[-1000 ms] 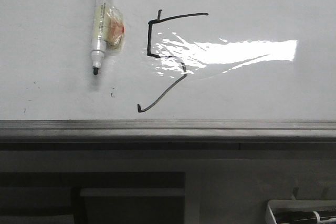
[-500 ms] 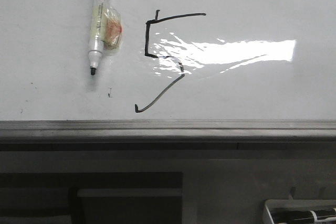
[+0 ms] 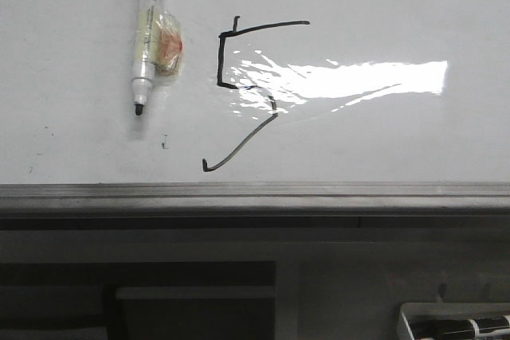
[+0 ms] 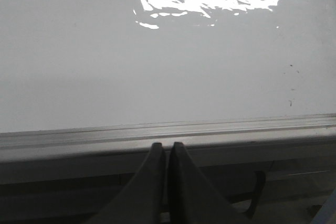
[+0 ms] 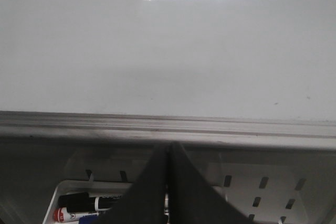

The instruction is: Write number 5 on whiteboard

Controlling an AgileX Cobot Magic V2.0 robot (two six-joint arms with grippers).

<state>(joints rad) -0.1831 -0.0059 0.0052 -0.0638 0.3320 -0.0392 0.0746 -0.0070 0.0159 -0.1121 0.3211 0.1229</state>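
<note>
The whiteboard fills the front view, glossy, with a bright glare patch. A black number 5 is drawn on it, its hooked tail ending low near the grey metal strip. A white marker with tape round its barrel lies on the board to the left of the figure, tip pointing toward the strip. Neither arm shows in the front view. My left gripper is shut and empty, just below the board's edge. My right gripper is shut and empty too, below the same strip.
A white perforated tray holding spare markers sits under my right gripper; its corner shows at the front view's lower right. Dark shelving lies below the board. Small dark specks mark the board.
The whole front view has drifted slightly left: the marker, the figure and the tray all sit a few pixels further left. Nothing on the board has moved relative to it.
</note>
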